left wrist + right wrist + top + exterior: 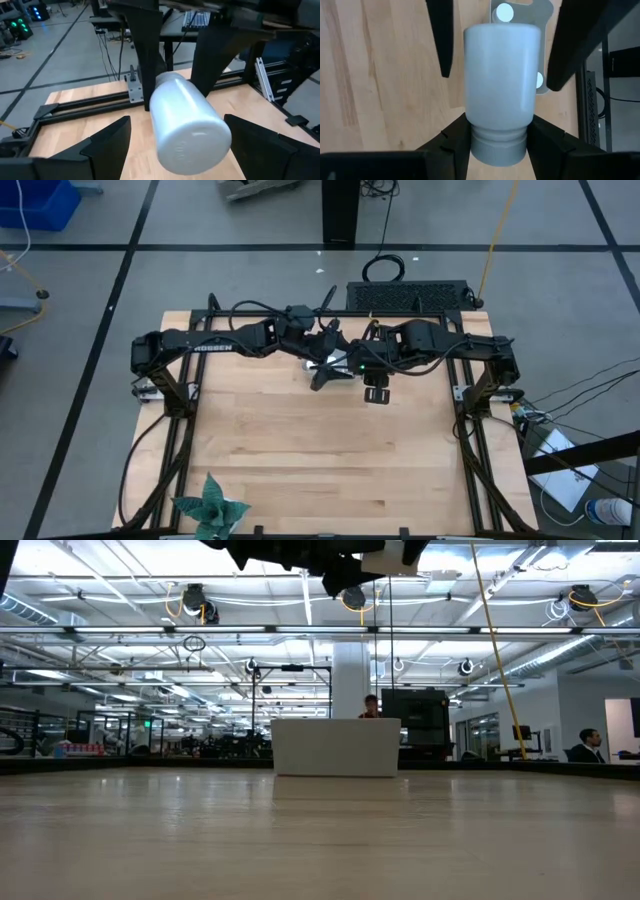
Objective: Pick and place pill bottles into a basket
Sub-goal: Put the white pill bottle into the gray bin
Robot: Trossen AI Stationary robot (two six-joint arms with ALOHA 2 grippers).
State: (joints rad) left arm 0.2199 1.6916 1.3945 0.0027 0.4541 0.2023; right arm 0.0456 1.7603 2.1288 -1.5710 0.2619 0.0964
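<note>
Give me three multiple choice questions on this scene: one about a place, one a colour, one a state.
1. The green paper plant lies:
A. at a table corner on the left arm's side
B. between the arms
C. off the table

2. The held pill bottle is:
A. green
B. white
C. orange

3. The left claw is:
A. shut on the bottle
B. open around the bottle
C. out of view

Answers:
1. A, as the high view shows.
2. B, white in both wrist views.
3. B, the right claw grips the cap end while the left's fingers stand apart.

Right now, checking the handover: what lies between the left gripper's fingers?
The pill bottle lies between the left gripper's open fingers, touching neither, in the left wrist view; the right gripper holds its cap end.
</note>
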